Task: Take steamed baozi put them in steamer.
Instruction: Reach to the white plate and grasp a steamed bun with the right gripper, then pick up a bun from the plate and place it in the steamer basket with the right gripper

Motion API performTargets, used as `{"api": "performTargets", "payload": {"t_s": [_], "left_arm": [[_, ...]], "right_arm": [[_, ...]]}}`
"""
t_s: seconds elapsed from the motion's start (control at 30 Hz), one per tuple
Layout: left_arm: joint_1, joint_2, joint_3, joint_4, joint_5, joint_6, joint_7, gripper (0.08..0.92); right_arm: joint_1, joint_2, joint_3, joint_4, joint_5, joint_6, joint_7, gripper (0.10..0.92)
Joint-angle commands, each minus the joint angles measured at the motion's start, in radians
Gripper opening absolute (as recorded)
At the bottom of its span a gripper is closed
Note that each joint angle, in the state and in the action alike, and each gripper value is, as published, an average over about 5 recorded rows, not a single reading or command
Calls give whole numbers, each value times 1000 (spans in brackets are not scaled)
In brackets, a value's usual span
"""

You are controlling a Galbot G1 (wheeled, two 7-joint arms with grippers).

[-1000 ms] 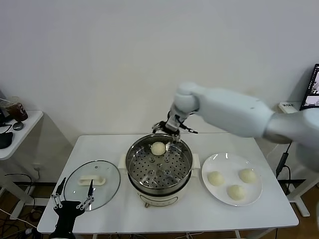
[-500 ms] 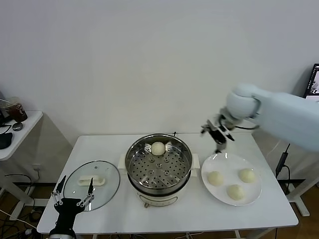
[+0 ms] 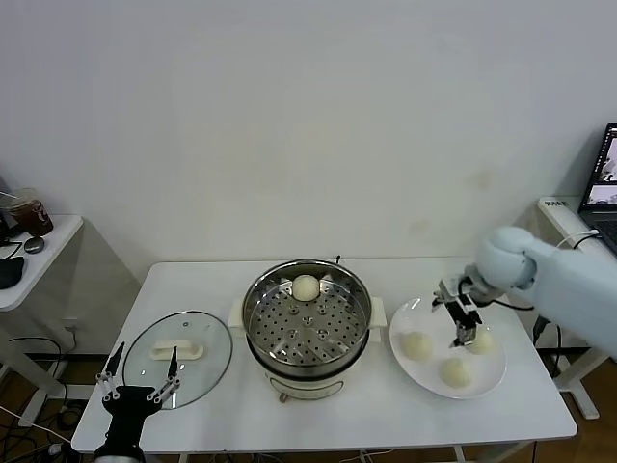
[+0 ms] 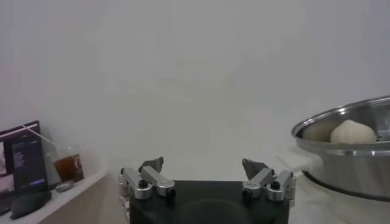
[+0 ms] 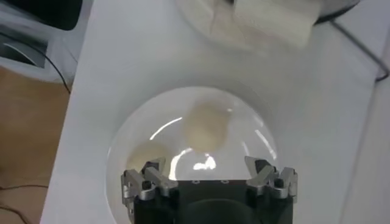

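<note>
Change: the right gripper (image 3: 461, 319) has been carried from over the steamer (image 3: 307, 320) across to above the plate (image 3: 421, 314); one baozi (image 3: 306, 286) is left on the perforated tray.
Key relation: three steamed baozi (image 3: 416, 345) lie on the plate, directly beneath the right gripper; the buns are round, so no long axis is offered.
Right jaws: spread wide, nothing held.
Nearer arm: the right.
Left gripper (image 3: 139, 391): parked open by the glass lid (image 3: 179, 348).
Surface: white table (image 3: 193, 280), space kept between pot and plate.

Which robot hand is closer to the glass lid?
Left. The left gripper sits open just at the glass lid's near edge; the right gripper hangs open over the plate beyond the steamer.
</note>
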Motion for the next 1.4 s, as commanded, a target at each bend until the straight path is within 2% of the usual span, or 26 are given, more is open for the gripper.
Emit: {"api": "performTargets", "payload": {"t_s": [0.03, 0.47, 0.8, 0.93, 1.2, 1.3, 1.4], "left_arm": [[10, -4, -12, -6, 12, -2, -4, 823], [17, -10, -23, -1, 15, -7, -10, 823], [15, -9, -21, 5, 20, -9, -12, 823], [14, -10, -19, 6, 22, -10, -12, 823], [15, -11, -16, -1, 23, -10, -12, 823], [16, -10, -14, -4, 23, -10, -11, 823], [14, -9, -7, -5, 23, -9, -10, 823]], "right_arm": [[-258, 106, 188, -146, -121, 13, 38, 823], [-283, 207, 224, -244, -152, 35, 80, 823], [-288, 227, 229, -257, -155, 11, 67, 811], [-287, 226, 225, -254, -153, 8, 60, 731], [-248, 192, 208, -221, -131, 5, 42, 502], [-185, 146, 177, -177, -76, -7, 31, 450], [-84, 90, 140, -130, -10, -20, 21, 435]]}}
